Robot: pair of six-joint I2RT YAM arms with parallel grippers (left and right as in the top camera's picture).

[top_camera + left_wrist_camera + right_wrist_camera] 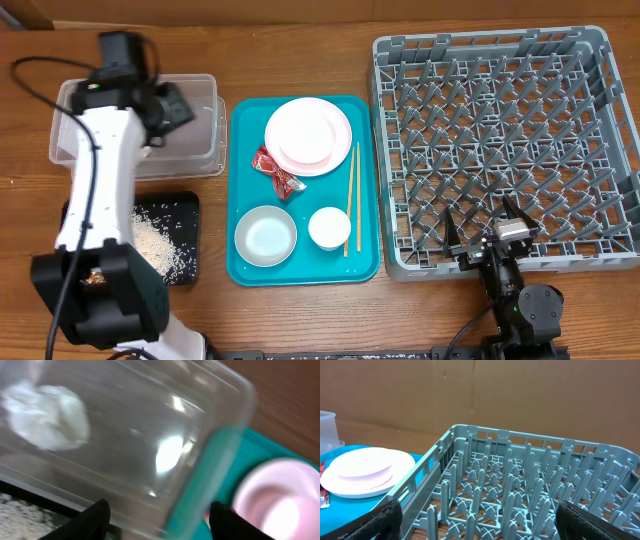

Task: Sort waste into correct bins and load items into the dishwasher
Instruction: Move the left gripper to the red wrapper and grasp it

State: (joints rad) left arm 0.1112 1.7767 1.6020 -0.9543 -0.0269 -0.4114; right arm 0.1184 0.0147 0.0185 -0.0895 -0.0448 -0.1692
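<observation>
My left gripper [172, 105] is open and empty over the clear tub [205, 150]; the left wrist view [157, 520] shows a crumpled white napkin [46, 416] lying inside that tub [150, 435]. White rice scraps [160, 245] lie in the black tray [185, 205]. On the teal tray [240, 270] are stacked white and pink plates [308, 135], a red wrapper [276, 170], chopsticks [351, 195], a pale bowl [265, 236] and a small white cup [329, 227]. My right gripper [487, 232] is open and empty at the grey dish rack's [500, 140] front edge [477, 520].
The left arm's white body [95, 190] reaches over the black tray and tub. The rack's upright pegs [520, 490] stand right before the right fingers. Brown wood table [300, 40] lies around everything.
</observation>
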